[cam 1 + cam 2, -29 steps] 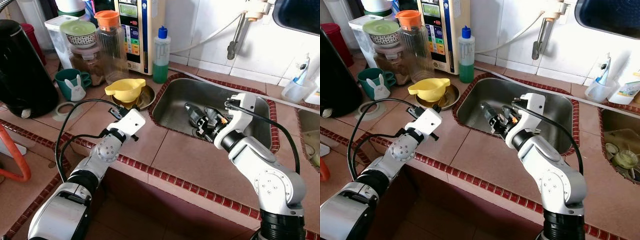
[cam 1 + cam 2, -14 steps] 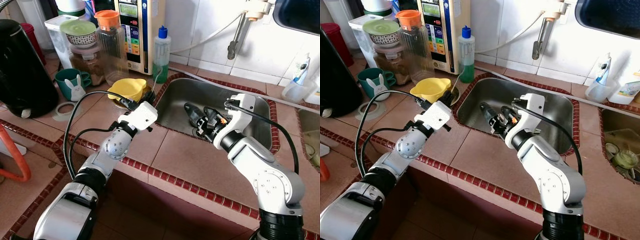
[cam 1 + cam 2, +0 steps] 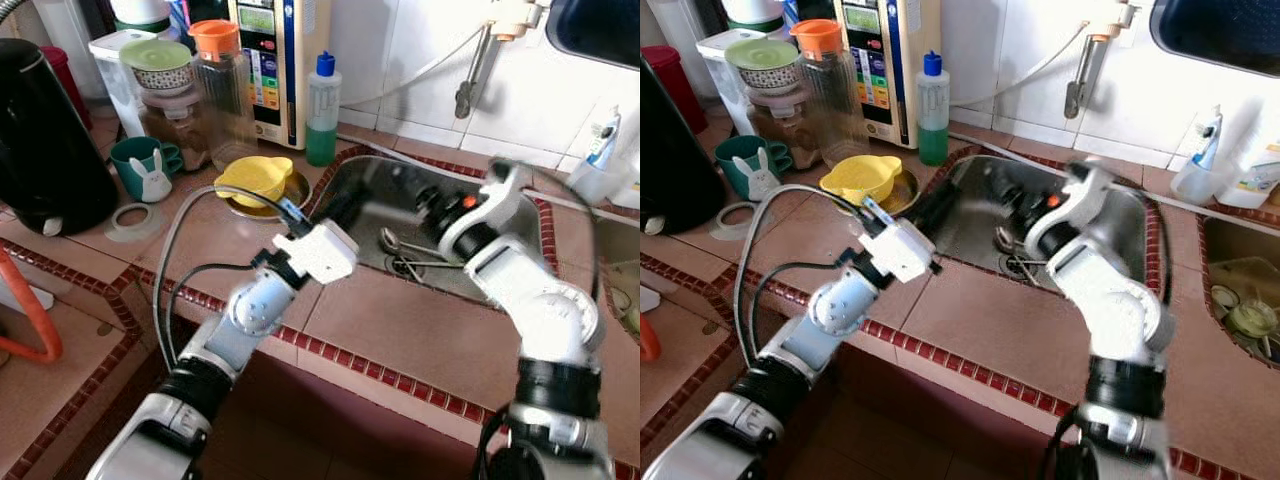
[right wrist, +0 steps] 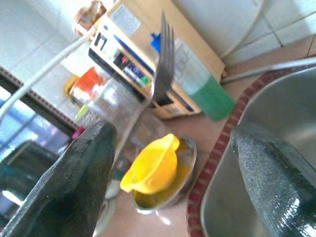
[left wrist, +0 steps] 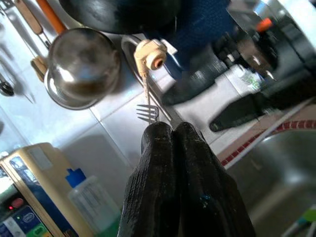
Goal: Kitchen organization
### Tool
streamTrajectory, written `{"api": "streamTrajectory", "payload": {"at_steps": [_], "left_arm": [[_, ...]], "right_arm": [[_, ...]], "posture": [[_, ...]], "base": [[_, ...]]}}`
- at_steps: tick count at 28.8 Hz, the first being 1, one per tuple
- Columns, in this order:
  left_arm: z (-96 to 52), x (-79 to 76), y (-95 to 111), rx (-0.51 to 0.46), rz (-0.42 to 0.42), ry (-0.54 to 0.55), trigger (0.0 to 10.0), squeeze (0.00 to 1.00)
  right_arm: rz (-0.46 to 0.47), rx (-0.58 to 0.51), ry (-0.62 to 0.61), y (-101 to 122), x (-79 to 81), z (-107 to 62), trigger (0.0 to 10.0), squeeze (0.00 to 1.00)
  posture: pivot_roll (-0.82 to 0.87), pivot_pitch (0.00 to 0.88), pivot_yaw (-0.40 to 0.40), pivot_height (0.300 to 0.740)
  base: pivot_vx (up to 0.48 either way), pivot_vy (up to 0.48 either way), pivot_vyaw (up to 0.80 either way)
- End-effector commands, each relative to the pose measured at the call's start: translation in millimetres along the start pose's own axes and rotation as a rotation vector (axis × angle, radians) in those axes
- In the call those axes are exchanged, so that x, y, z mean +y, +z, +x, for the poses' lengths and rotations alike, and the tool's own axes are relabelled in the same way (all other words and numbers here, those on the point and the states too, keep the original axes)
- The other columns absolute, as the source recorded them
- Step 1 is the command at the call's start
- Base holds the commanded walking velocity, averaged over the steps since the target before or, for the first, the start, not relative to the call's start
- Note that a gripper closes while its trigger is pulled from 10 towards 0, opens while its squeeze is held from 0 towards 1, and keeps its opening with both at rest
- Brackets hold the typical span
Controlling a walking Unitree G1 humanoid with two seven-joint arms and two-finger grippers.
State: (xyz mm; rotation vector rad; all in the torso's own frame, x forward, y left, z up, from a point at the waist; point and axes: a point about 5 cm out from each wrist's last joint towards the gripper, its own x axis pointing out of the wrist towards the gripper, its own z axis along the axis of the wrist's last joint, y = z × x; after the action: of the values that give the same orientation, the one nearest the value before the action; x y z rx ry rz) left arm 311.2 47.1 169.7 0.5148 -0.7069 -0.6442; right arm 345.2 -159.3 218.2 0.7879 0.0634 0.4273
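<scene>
left gripper: pinched on the fork, over the sink edge.
right gripper: spread wide, empty, above the sink.
risk: your thin pinch may let the fork slip into the sink.

The panel and labels on the water purifier are too blurred to read.

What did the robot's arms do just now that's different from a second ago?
The left hand, shut on a fork, swung from beside the yellow bowl across to the sink edge. The right hand, open, lifted from low in the sink and turned toward the counter. The bowl, green bottle and rabbit mug stayed put.
</scene>
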Motion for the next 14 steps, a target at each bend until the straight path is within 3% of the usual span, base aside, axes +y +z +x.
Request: {"api": "streamTrajectory", "payload": {"at_steps": [1, 6, 10, 14], "left_arm": [[1.5, -2.7, 7, -0.039, 0.007, -0.026, 0.0, 0.00], [1.9, -5.8, 10, -0.041, 0.000, -0.036, 0.0, 0.00], [4.1, -11.6, 17, -0.086, 0.035, -0.081, 0.0, 0.00], [4.3, -15.0, 18, -0.085, 0.013, -0.079, 0.0, 0.00]], "right_arm": [[-0.001, -0.035, 0.013, 13, 0.7, 6.2, 10.0, 0.00], [0.003, -0.043, 0.044, 22, 7.0, 15.1, 10.0, 0.00], [0.005, 0.002, 0.049, 17, 9.5, 21.2, 10.0, 0.00], [0.009, 0.027, 0.057, 13, 14.0, 23.8, 10.0, 0.00]], "posture": [[0.01, 0.000, -0.008, 0.740], [0.01, 0.000, -0.009, 0.740], [0.01, 0.000, -0.011, 0.740], [0.01, 0.000, -0.009, 0.740]], "base": [[0.000, 0.000, 0.00], [0.000, 0.000, 0.00], [0.000, 0.000, 0.00], [0.000, 0.000, 0.00]]}}
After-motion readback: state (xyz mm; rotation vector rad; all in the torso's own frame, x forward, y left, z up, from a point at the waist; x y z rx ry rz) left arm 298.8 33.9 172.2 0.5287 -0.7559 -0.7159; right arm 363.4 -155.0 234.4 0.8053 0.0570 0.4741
